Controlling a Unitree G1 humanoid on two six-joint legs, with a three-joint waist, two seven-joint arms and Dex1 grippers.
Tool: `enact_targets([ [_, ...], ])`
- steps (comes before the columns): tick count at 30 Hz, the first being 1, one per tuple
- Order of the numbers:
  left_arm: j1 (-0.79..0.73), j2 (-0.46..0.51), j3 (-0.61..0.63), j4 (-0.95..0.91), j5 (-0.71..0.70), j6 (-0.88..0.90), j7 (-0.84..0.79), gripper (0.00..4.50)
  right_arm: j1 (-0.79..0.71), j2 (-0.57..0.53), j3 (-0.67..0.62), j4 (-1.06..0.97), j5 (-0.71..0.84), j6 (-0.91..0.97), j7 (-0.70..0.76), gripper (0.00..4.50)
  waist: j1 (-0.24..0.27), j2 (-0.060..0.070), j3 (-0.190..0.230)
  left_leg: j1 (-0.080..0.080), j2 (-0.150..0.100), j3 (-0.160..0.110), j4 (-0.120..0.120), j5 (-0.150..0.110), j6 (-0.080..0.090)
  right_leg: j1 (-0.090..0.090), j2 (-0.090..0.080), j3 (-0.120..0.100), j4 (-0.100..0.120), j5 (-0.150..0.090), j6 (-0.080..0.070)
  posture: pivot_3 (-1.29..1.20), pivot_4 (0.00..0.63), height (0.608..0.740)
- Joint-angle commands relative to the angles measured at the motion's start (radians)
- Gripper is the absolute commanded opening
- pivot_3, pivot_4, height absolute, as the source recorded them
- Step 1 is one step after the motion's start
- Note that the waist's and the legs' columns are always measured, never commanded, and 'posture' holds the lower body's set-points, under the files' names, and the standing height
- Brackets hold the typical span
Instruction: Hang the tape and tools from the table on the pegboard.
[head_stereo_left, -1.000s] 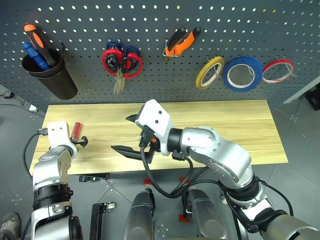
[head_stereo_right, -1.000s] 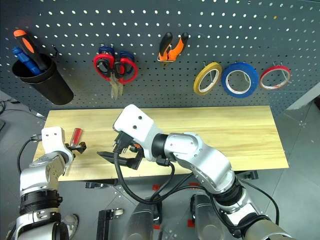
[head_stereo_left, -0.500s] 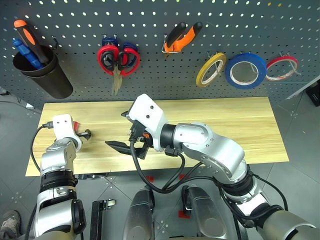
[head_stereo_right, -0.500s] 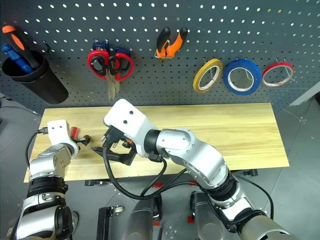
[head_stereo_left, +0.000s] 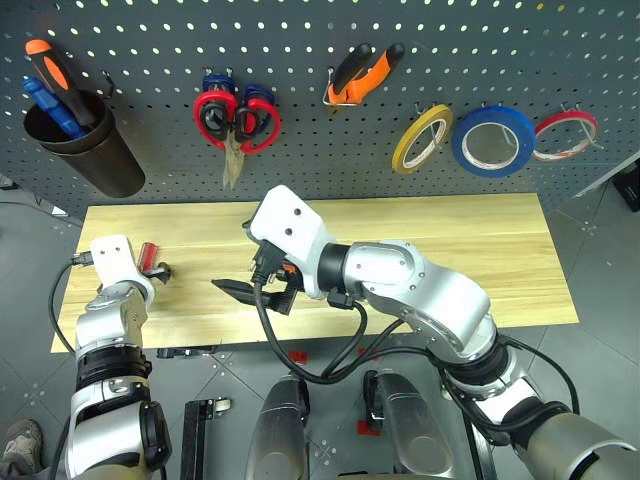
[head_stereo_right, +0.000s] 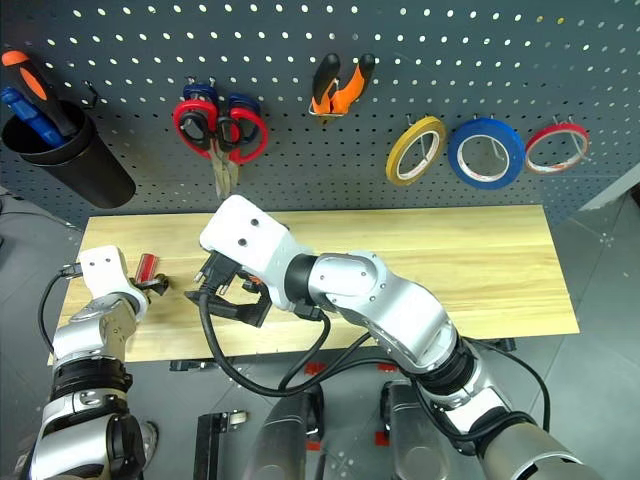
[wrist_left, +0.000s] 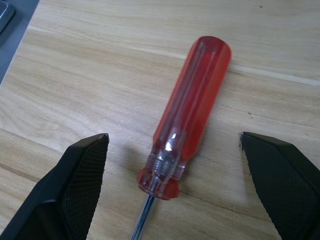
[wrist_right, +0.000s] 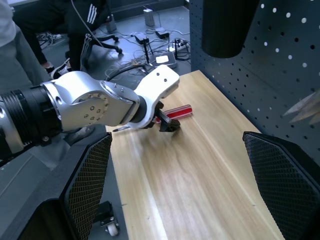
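Over the table's left end, your left pincer (wrist_left: 172, 185) stands wide open astride the screwdriver (wrist_left: 192, 110), touching nothing.

You have 1 screwdriver with a clear red handle lying flat on the table (head_stereo_left: 450, 250), its handle between the 2 black fingers (wrist_left: 75, 185) with wood showing on both sides. Your right pincer (head_stereo_right: 228, 300) hangs over the table's middle, spread as wide and empty. On the pegboard (head_stereo_left: 300, 60) you can count 3 rolls: 1 yellow roll (head_stereo_left: 420, 140), 1 blue tape (head_stereo_left: 493, 141), 1 thin red roll (head_stereo_left: 565, 136). Also hung there: 1 pliers (head_stereo_left: 362, 75) with orange and black handles, 1 red and blue scissors (head_stereo_left: 236, 120), and 1 black cup (head_stereo_left: 85, 150) holding 2 tool handles.
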Motion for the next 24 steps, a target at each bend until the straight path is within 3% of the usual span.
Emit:
enact_targets([
  [1,0.018,-0.004,0.013,0.036,-0.007,0.0,0.02,4.44,-0.015,0.003,0.004,-0.037,-0.005,-0.004,-0.001,4.5,0.0,0.0,0.0,0.0,0.0,0.0,0.0,0.0,0.0,0.0,0.0,0.0,0.0,0.0,0.0,-0.09,0.445,0.74],
  [2,0.017,-0.007,0.017,0.038,-0.013,-0.002,0.022,4.44,-0.016,0.001,0.005,-0.038,-0.007,-0.005,0.0,4.5,0.0,0.0,0.0,0.0,0.0,0.0,0.0,0.0,0.0,0.0,0.0,0.0,0.0,0.0,0.0,-0.09,0.444,0.74],
  [14,0.006,-0.014,0.012,0.066,-0.038,-0.033,0.004,0.84,-0.036,-0.02,0.001,-0.032,-0.034,-0.012,0.004,4.5,-0.001,0.0,0.0,0.0,0.0,0.0,0.0,0.0,0.0,0.0,0.0,0.0,-0.001,0.0,0.0,-0.1,0.429,0.74],
  [21,0.025,-0.055,0.022,-0.029,-0.078,-0.06,-0.009,0.8,-0.016,-0.068,-0.017,-0.033,-0.033,-0.036,0.02,4.5,0.001,0.0,0.0,0.0,0.0,0.0,0.0,0.0,0.0,0.0,0.0,-0.001,-0.001,0.0,0.0,-0.1,0.399,0.74],
  [24,0.104,-0.099,0.011,-0.179,-0.104,-0.027,-0.025,0.8,0.014,-0.123,-0.036,-0.058,-0.031,-0.078,0.047,4.5,0.002,-0.002,-0.001,0.0,0.0,0.0,0.0,0.0,-0.001,0.002,-0.001,-0.002,-0.003,0.0,0.0,-0.12,0.371,0.74],
])
